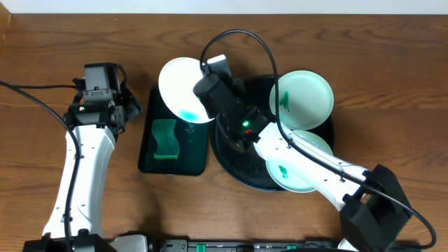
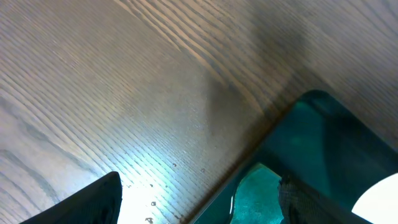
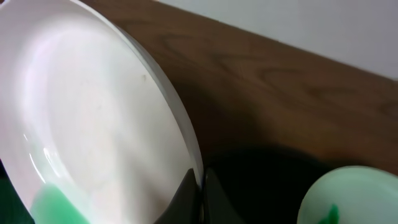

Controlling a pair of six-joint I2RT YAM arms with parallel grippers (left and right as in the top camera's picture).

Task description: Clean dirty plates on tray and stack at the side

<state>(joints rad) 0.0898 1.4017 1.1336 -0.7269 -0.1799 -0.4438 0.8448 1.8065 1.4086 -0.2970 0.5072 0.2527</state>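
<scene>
My right gripper [image 1: 208, 100] is shut on the rim of a white dirty plate [image 1: 180, 87] and holds it tilted on edge above the dark green tray [image 1: 148, 162]. The plate has a green smear at its low edge. In the right wrist view the black fingertips [image 3: 189, 196] pinch that plate's [image 3: 93, 118] rim. Two more pale mint plates [image 1: 304, 98] [image 1: 294, 168], each with a green smear, lie on the round black tray [image 1: 229, 164]. My left gripper [image 1: 128, 106] stands open over bare wood, left of the green tray, with nothing between its fingers [image 2: 93, 202].
A green sponge [image 1: 164, 138] lies in the dark green rectangular tray [image 2: 329, 137]; its corner [image 2: 255, 196] shows in the left wrist view. A black cable loops above the black tray. Bare wooden table [image 1: 42, 56] spreads at the far left.
</scene>
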